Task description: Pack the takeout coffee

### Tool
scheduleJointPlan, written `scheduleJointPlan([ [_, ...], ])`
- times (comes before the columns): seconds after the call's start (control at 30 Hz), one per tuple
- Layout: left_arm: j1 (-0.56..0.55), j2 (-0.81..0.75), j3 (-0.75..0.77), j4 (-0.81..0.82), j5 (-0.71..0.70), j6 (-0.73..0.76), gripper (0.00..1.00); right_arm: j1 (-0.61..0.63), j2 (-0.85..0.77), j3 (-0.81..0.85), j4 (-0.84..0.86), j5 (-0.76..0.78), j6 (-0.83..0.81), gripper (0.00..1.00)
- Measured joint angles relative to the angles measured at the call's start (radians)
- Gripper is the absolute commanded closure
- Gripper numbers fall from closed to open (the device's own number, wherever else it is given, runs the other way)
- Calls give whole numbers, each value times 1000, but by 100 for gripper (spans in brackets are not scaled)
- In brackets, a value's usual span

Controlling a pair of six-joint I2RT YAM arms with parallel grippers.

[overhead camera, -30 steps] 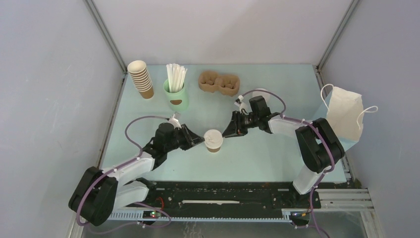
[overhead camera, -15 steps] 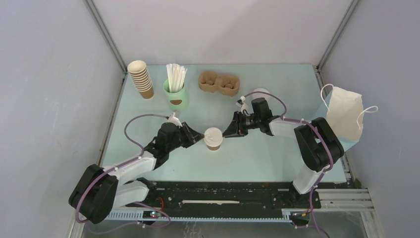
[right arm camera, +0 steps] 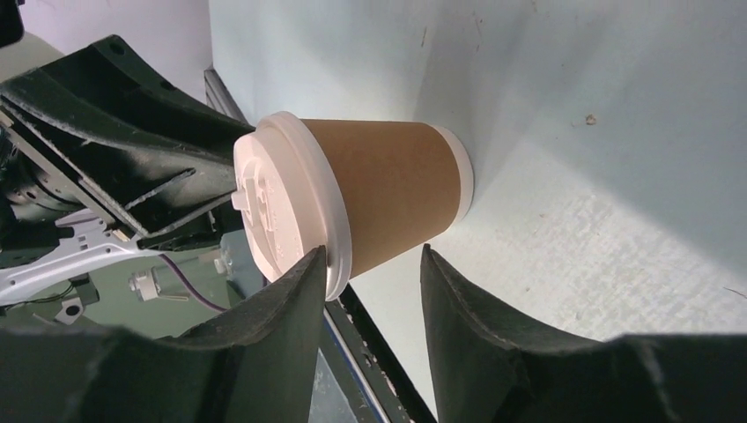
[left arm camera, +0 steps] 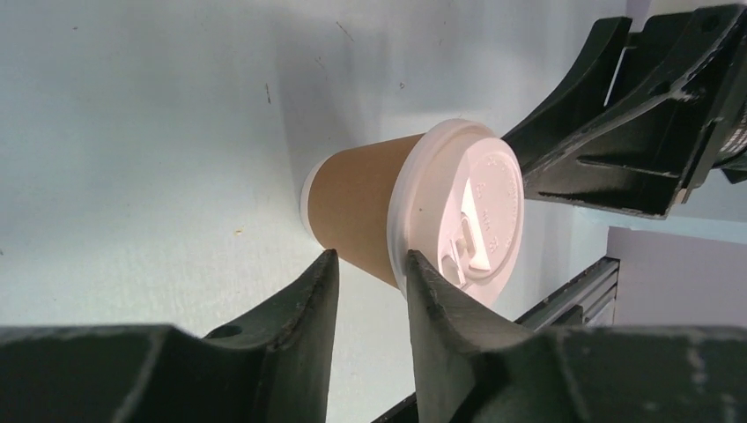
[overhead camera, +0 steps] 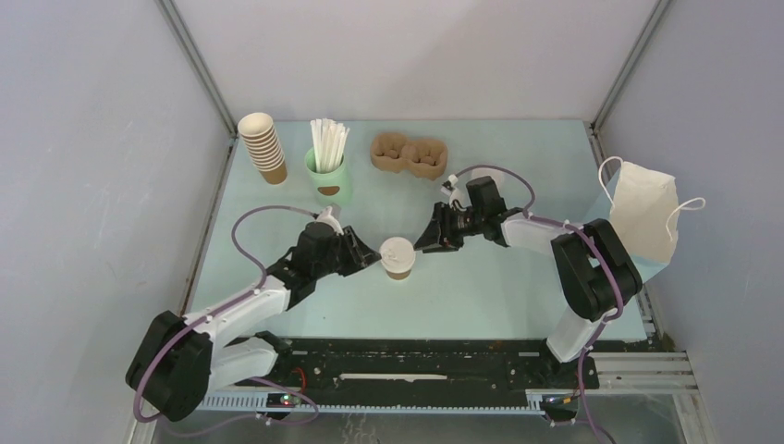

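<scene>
Two grippers face each other with the takeout coffee (overhead camera: pixel 398 259) standing upright on the table (overhead camera: pixel 481 296) between them. Your left gripper (overhead camera: pixel 372 258) has its jaws parted by a narrow gap with nothing clamped in it; the cup sits just beyond its fingertips, not between them. In the left wrist view one of its fingers (left arm camera: pixel 445 326) reaches up to the rim of the white lid (left arm camera: pixel 476 216), and you cannot tell from that angle whether it touches. Your right gripper (overhead camera: pixel 425 244) comes in from the opposite side, jaws also apart and holding nothing. From its wrist camera the brown cup lies just past the tips, and one finger (right arm camera: pixel 282 308) overlaps the lid's edge; whether they touch is again unclear. Each gripper sees the other one directly behind the cup.

Well beyond both grippers, toward the far edge of the table, sit the pulp carrier (overhead camera: pixel 410 154), a mint-green cup of white straws (overhead camera: pixel 328 178) and a stack of lidless brown cups (overhead camera: pixel 263 146). A white paper bag (overhead camera: pixel 645 211) stands well off to the outer side of your right gripper, near that arm's elbow.
</scene>
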Motion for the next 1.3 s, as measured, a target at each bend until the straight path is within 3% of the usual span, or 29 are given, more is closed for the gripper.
scheduleJointPlan([
  [0.47,9,-93,52,-236,-15,78,45,-23,-46,73,-135,26,-47,36],
  [0.73,47,-81,79,-264,6,94,35,-21,-116,31,-142,28,-43,38],
  [0.87,110,-53,98,-213,59,88,34,-20,-184,-83,-51,18,34,38],
  [0.97,140,8,121,-167,88,83,44,-8,-210,-161,44,18,116,43],
  [1.3,165,236,204,-21,159,61,48,39,-155,-276,349,13,334,47],
])
